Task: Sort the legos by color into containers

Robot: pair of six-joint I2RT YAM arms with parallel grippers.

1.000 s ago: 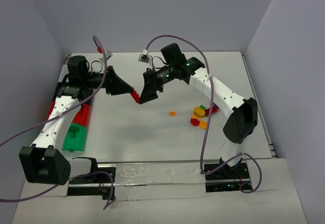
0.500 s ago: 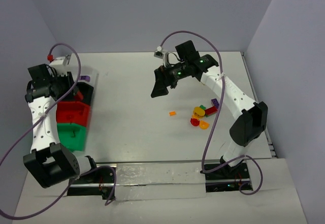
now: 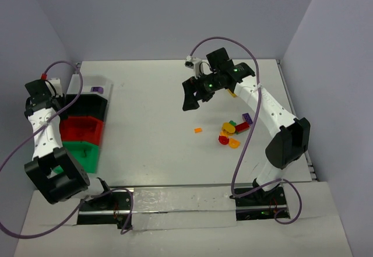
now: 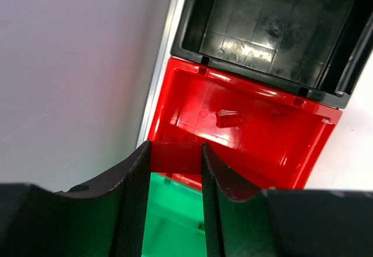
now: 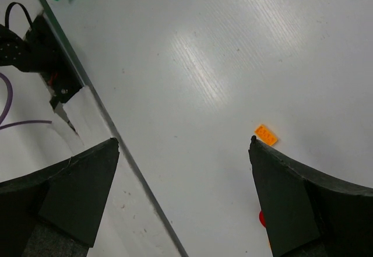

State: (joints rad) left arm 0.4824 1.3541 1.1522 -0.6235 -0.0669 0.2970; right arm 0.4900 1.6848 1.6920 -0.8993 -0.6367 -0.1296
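My left gripper [image 4: 175, 151] is shut on a small red lego [image 4: 175, 158], pinched between its fingertips. It hangs above the near edge of the red container [image 4: 303, 146], where another red lego [image 4: 230, 119] lies inside. The black container [image 4: 192, 35] is beyond it and the green one [image 4: 175, 222] shows below the jaws. My right gripper [image 3: 195, 99] hangs open over the middle of the table with nothing between its fingers. An orange lego [image 5: 266, 134] lies by its right fingertip. A cluster of red, yellow, green and purple legos [image 3: 233, 131] lies to the right.
The containers stand in a row along the left edge: green [image 3: 81, 155], red [image 3: 81, 130], black [image 3: 87, 106] and a clear one [image 3: 96, 88] holding a purple piece. The left wall [image 4: 70, 64] runs close beside them. Taped arm mounts line the near edge [image 3: 175, 201].
My left arm has swung from the table's middle out to the left, carrying the red lego over the containers. My right gripper has drawn back to the right, staying open.
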